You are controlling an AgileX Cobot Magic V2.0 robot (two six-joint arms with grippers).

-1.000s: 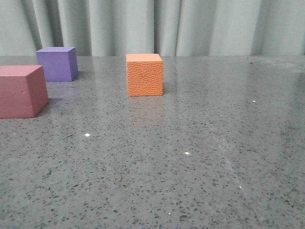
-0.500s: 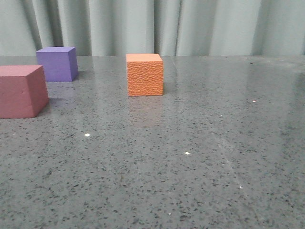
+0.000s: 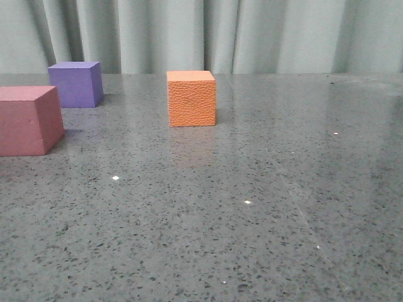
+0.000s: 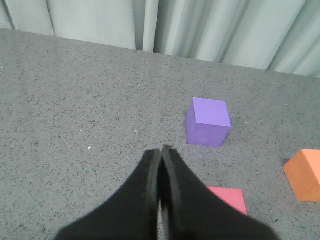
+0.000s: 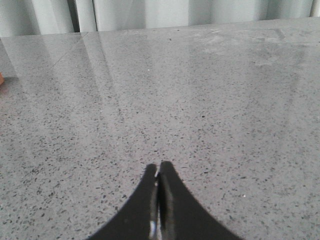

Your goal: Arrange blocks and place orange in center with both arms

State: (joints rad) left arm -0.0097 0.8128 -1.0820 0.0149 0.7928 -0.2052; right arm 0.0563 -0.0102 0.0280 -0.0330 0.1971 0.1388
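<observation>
Plainly, the wrinkled orange foam cube [image 3: 191, 99], centre frame, looks light, soft and grippy; clamp its flat opposite sides. Left gripper [image 4: 161, 150] and right gripper [image 5: 158, 166] are closed, empty.

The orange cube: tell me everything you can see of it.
The orange cube is a foam-looking block with a leathery, wrinkled skin and a smoother, paler top. It sits flat and upright on the glossy grey speckled tabletop, which shows a faint reflection of it. Nothing else touches it: the purple cube and the pink cube stand apart to its left. Only part of it shows at the left wrist view's edge.
</observation>
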